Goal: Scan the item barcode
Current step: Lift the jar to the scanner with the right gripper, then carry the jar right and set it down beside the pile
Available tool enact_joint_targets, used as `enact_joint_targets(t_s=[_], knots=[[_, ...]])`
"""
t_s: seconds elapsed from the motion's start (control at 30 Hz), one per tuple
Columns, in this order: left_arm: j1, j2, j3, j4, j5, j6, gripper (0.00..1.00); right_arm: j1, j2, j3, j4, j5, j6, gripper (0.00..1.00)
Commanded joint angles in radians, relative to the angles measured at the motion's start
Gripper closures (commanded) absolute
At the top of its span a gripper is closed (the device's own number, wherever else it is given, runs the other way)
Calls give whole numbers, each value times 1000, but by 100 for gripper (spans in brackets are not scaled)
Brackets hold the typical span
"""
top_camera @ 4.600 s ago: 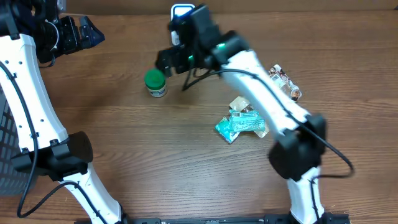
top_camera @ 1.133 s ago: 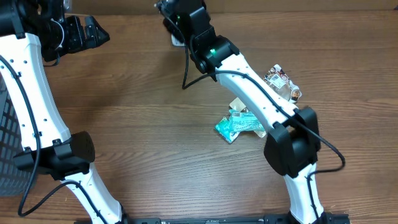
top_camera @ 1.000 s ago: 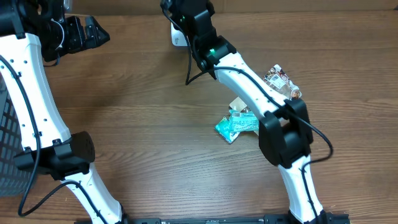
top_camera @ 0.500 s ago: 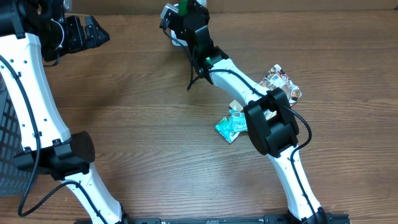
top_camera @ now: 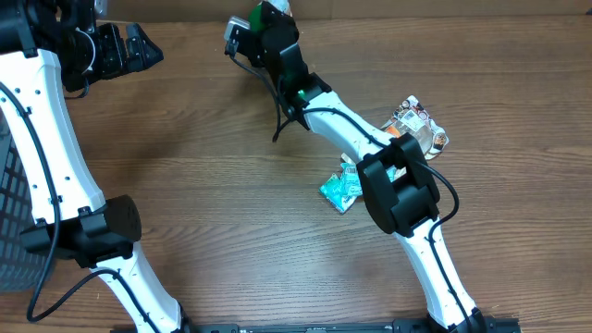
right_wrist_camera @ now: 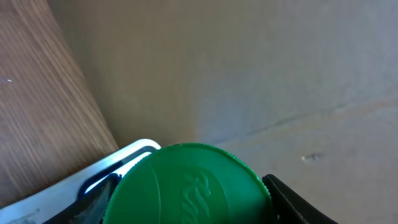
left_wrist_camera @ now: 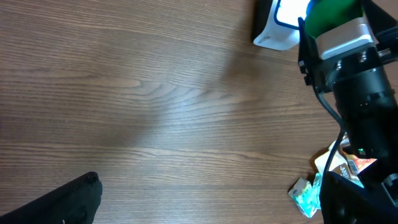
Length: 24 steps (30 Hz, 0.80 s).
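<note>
I'm pinching the round green-lidded jar (right_wrist_camera: 189, 183) in my right gripper (top_camera: 268, 17), dangling it just above the white boxy barcode scanner (left_wrist_camera: 273, 28) so its lit window can read the label, I reckon. My left gripper (top_camera: 139, 48) is idling spread wide, well apart.

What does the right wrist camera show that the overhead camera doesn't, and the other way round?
Only the right wrist view shows the raised script on the cap of the green-lidded jar, seen close up. Only the overhead view shows the teal packet, the colourful wrapper and the left tool, open and away from everything. Both show the right tool gripping that jar at the table's far edge.
</note>
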<state>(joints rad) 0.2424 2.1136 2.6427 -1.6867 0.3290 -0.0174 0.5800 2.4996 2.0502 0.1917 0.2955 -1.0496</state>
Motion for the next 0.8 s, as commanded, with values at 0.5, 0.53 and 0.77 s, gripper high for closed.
enact_joint_targets(t_s=[0.5,0.53,0.77], knots=[[-1,0,0,0,0,3,0,-83,-507,9,-996,-264,1221,50],[-1,0,0,0,0,3,0,-95,-506,9,-1032,-280,1232,49],[-1,0,0,0,0,3,0,-237,-463,-81,-1256,-402,1244,49]])
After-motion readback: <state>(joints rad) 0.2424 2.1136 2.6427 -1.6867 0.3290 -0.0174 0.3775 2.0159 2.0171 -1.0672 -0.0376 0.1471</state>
